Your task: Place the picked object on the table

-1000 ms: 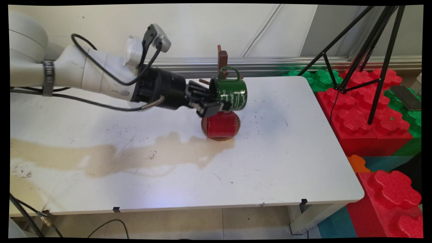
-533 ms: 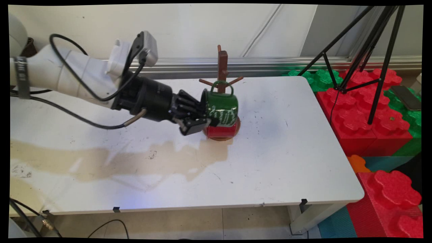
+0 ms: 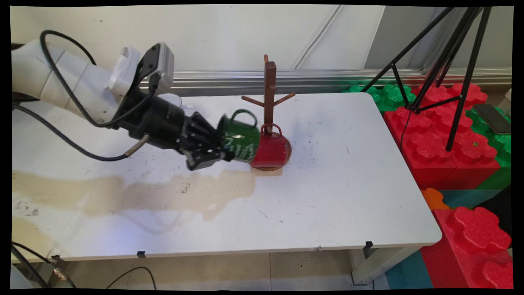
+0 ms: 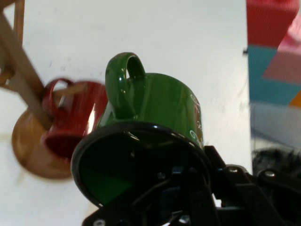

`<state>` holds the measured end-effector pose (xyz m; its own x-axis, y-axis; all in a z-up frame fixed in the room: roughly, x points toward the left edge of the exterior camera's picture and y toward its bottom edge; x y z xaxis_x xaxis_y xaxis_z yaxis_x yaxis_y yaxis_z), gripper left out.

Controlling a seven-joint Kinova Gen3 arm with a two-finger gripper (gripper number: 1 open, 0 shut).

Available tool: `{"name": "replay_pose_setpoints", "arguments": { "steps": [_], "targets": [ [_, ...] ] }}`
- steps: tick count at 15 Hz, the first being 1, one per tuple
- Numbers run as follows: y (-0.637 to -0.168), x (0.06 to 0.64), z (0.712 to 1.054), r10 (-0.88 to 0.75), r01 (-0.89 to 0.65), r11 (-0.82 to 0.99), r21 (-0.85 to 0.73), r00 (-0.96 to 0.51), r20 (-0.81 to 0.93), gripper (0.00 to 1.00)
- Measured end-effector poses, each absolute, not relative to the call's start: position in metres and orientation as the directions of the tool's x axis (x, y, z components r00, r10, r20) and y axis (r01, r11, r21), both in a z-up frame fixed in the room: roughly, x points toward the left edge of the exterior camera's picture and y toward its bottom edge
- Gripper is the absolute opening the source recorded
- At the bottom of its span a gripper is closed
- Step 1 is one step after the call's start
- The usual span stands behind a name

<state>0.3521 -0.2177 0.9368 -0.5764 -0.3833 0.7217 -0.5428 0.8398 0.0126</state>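
A: What is held by the gripper (image 3: 213, 157)?
B: A green mug (image 3: 239, 137), clamped at the rim, tipped sideways.
A: Obstructions?
B: A red mug (image 3: 272, 149) hung on the wooden mug tree (image 3: 269, 92), apart from the green one.

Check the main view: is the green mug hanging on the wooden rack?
No. The green mug is gripped at its rim by the gripper, left of the rack, whose upper pegs are bare.
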Motion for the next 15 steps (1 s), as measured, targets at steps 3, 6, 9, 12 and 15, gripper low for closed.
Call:
{"name": "replay_pose_setpoints", "arguments": {
  "steps": [3,6,9,12,15],
  "targets": [
    [-0.217,0.362,0.937,-0.38,-0.526,0.85,-0.026,-0.646,0.662,0.0],
    [-0.217,0.37,0.935,-0.38,-0.512,0.857,-0.054,-0.701,0.604,0.0],
    [-0.219,0.375,0.93,-0.377,-0.497,0.864,-0.084,-0.748,0.546,0.0],
    [-0.221,0.376,0.924,-0.382,-0.491,0.866,-0.098,-0.774,0.505,0.0],
    [-0.22,0.377,0.912,-0.409,-0.5,0.858,-0.119,-0.804,0.431,0.0]
  ]
}}
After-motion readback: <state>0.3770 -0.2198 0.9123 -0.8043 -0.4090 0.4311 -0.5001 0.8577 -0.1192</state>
